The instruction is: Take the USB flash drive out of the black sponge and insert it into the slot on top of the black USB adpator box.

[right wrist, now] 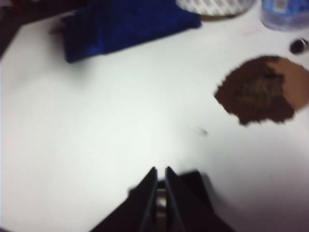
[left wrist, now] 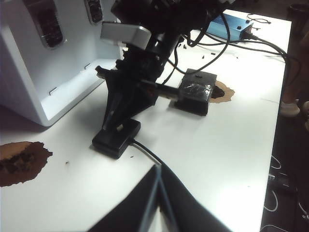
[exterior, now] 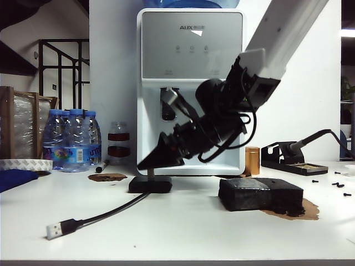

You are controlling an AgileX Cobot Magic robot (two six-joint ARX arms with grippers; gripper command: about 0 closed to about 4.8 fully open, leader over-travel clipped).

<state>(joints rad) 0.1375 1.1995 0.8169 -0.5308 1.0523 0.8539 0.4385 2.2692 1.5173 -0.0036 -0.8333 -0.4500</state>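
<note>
1. The slim silver metal USB flash drive [right wrist: 161, 203] sat clamped between my right gripper [right wrist: 161, 176] fingers.
2. It hung just above the thin flat black USB adaptor box [exterior: 150, 184].
3. The thick black foam sponge [exterior: 260, 194] lay well apart.
4. My left gripper [left wrist: 158, 170] hovered nearby, fingers pressed together, empty.

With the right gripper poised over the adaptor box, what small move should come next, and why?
Probably a short, careful descent. The right gripper, jaws shut on the USB flash drive, hangs just above the black USB adpator box; the right wrist view shows the box behind the tips, though seating in the slot cannot be judged.
</note>
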